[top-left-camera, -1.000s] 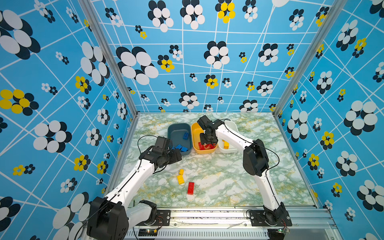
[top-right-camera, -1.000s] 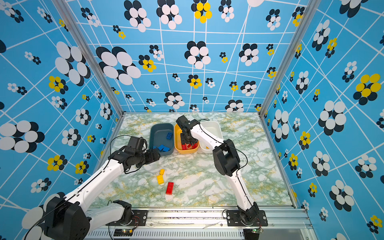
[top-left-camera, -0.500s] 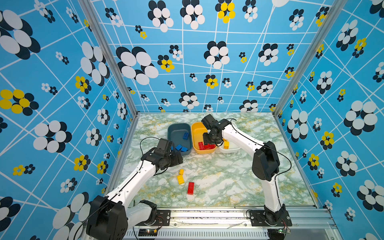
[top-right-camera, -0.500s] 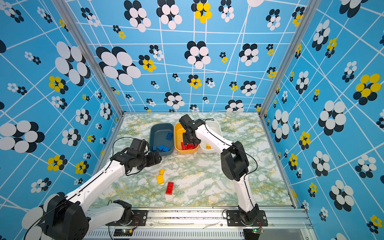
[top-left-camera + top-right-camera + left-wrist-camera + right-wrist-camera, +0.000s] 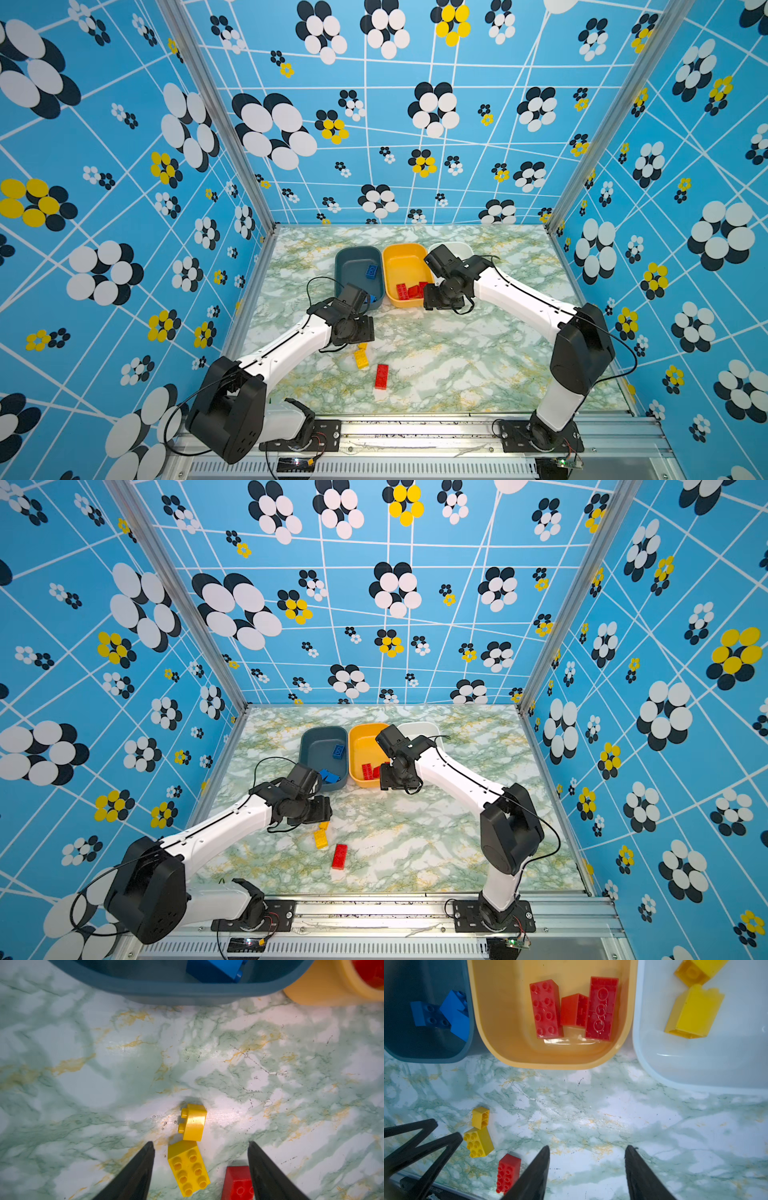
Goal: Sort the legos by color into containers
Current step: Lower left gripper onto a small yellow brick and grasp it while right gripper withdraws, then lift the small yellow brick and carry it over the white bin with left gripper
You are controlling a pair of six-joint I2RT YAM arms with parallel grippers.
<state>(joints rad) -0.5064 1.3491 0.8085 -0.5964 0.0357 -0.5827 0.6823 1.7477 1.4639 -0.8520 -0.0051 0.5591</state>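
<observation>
My left gripper [image 5: 200, 1144] hangs open low over the marble table. An oblong yellow lego [image 5: 188, 1169] lies between its fingers, untouched. A small yellow lego [image 5: 193, 1122] rests just beyond it and a red lego [image 5: 238, 1182] sits by one finger. In a top view these three lie near the table's middle [image 5: 360, 358]. My right gripper [image 5: 587, 1148] is open and empty above bare table in front of the orange-yellow container [image 5: 550, 1064]. That container holds red legos [image 5: 546, 1008]. The teal container [image 5: 436, 1059] holds blue ones [image 5: 454, 1012]; the white container [image 5: 695, 1082] holds yellow ones [image 5: 693, 1014].
The three containers stand side by side at the table's back middle [image 5: 405, 266]. Patterned blue walls close in the left, right and back. A metal rail [image 5: 415, 428] with both arm bases runs along the front edge.
My left arm has come forward from the teal container to above the yellow legos, its jaws narrowing. My right arm has drawn back from over the orange-yellow container to the table in front of it.
</observation>
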